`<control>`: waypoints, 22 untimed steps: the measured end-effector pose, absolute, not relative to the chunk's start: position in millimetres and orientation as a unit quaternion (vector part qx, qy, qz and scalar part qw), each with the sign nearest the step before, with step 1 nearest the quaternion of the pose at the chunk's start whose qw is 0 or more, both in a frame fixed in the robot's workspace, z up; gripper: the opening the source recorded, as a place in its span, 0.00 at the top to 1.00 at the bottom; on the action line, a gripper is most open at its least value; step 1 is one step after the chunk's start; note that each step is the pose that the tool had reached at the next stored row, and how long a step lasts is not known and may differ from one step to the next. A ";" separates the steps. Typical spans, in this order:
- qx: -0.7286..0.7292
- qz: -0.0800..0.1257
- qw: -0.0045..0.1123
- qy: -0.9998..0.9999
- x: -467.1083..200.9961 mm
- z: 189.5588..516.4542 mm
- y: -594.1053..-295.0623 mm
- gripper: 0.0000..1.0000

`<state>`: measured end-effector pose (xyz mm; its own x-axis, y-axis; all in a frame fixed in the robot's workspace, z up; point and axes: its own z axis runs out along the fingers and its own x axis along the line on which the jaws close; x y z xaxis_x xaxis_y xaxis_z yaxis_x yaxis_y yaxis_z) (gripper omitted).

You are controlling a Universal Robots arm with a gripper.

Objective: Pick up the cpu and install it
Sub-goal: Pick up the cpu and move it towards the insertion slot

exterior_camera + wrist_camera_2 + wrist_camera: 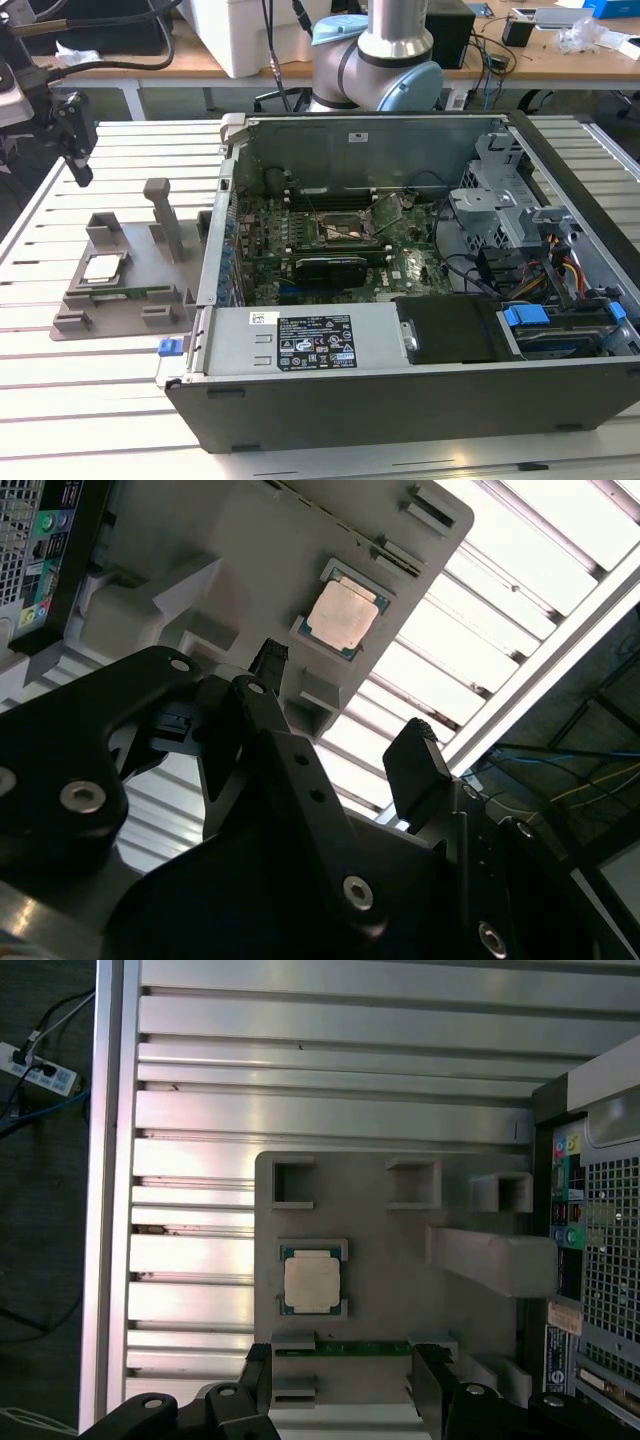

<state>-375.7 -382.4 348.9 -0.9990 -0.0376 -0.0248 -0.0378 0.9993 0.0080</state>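
1. Currently the gripper (pixel 80 170) is hanging in the air at the exterior view's left. It is sitting above the slatted metal table (pixel 90 400) and is touching nothing.
2. Its jaws are standing wide apart with nothing between them. In the second wrist view the gripper (pixel 340 692) is showing its black fingers (pixel 412 755) spread. In the first wrist view the gripper (pixel 345 1380) is showing the same gap.
3. The cpu (pixel 103 267) is lying flat, silver face up, in a square pocket of the grey fixture plate (pixel 110 314), which is resting on the table.
4. Both wrist views are looking down on the chip. The cpu (pixel 342 615) is sitting beyond the fingertips in the second wrist view. The cpu (pixel 312 1280) is also lying clear of the fingers in the first wrist view.
5. A thin green strip (pixel 350 1346) is lying in a slot of the plate, just beside the cpu pocket.
6. An upright post (pixel 165 215) is standing on the plate, between the cpu and the computer case (pixel 400 410).
7. The case is lying open side up, just beside the plate on the exterior view's right. Its motherboard (pixel 330 270) is showing inside.
8. A square socket frame (pixel 345 232) is sitting near the middle of that board, well apart from the cpu.
9. A silver box with a white label (pixel 300 342) is lying along the case's near wall.
10. The arm (pixel 385 55) is rising behind the case.
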 end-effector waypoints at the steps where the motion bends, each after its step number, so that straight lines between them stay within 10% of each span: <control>1: -0.019 0.004 0.012 1.000 -375.7 348.5 -382.4 0.33; 22: -0.019 0.004 0.012 1.000 -375.8 337.8 -382.4 0.33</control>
<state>-375.8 -382.4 337.8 -0.9990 -0.0376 -0.0248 -0.0378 0.9993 0.0080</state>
